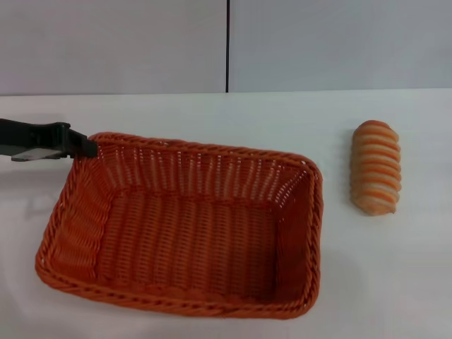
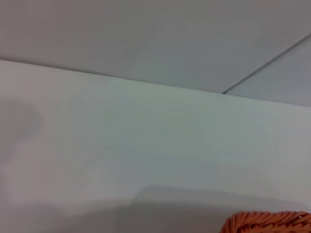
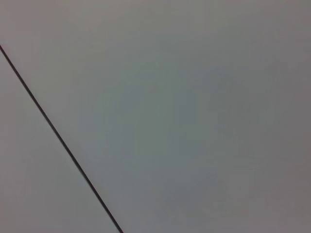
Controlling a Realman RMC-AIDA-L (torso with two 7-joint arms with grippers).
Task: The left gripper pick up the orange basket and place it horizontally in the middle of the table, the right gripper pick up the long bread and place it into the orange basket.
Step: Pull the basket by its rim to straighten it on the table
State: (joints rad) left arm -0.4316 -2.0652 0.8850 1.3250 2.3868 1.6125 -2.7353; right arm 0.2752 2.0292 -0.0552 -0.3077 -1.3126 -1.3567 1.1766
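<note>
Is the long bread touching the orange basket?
Apart. The head view shows bare table between the long bread and the orange basket.

The left hand [image 1: 83, 146] enters the head view from the left edge, so its arm is cut off there. Its tip sits at the far left corner of the orange basket [image 1: 191, 226], and whether the fingers clasp the braided rim or only touch it cannot be told. The left wrist view catches just a sliver of the basket rim [image 2: 269, 222] (the bottom edge cuts the rest), and none of that hand's fingers. The right wrist view shows only a blank grey surface crossed by a dark seam [image 3: 58, 138].
</note>
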